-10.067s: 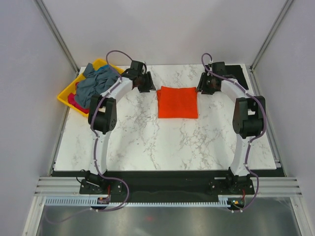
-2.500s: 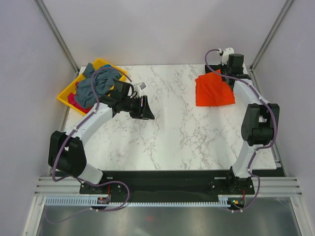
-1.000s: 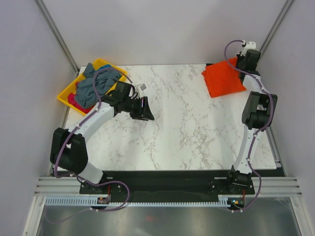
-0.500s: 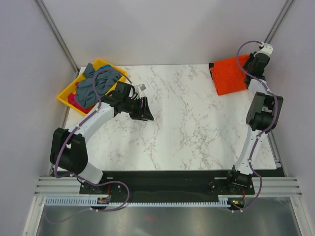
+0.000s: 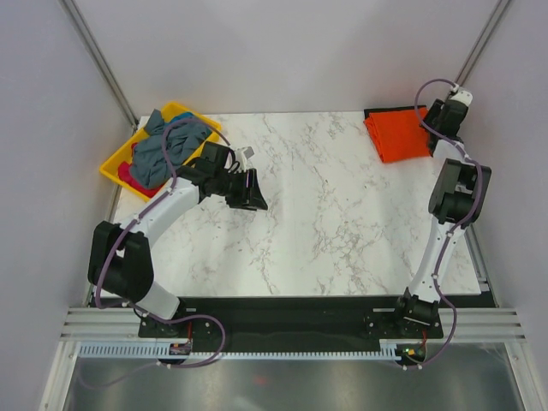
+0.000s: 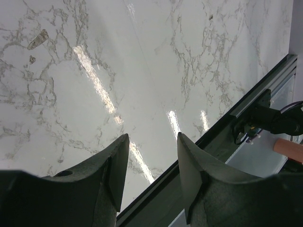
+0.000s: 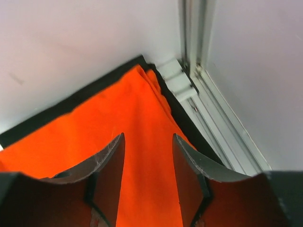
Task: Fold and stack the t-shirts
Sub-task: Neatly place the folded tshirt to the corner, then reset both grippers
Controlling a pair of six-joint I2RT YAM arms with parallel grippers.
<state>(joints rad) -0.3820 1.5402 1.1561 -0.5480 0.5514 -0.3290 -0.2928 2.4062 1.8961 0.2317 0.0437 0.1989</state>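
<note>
The folded bright orange t-shirt (image 5: 399, 134) lies flat at the table's far right corner, on a folded black t-shirt. It shows in the right wrist view (image 7: 94, 137). My right gripper (image 5: 431, 126) is open just above the shirt's right edge, its jaws apart with nothing between them (image 7: 148, 142). A heap of grey-blue t-shirts (image 5: 167, 145) with pink cloth (image 5: 130, 174) under it lies in the yellow tray. A black shirt shows under the orange one. My left gripper (image 5: 257, 195) is open and empty over bare marble left of centre, jaws apart (image 6: 152, 142).
The yellow plastic tray (image 5: 116, 161) sits at the far left corner. The folded black t-shirt edges the far right corner against the metal frame post (image 7: 194, 42). The table's near edge rail (image 6: 222, 123) shows in the left wrist view.
My right gripper has carried the orange shirt from the table's middle to the far right corner, laid it flat and opened. My left arm swung out to left of centre and has stayed there.
</note>
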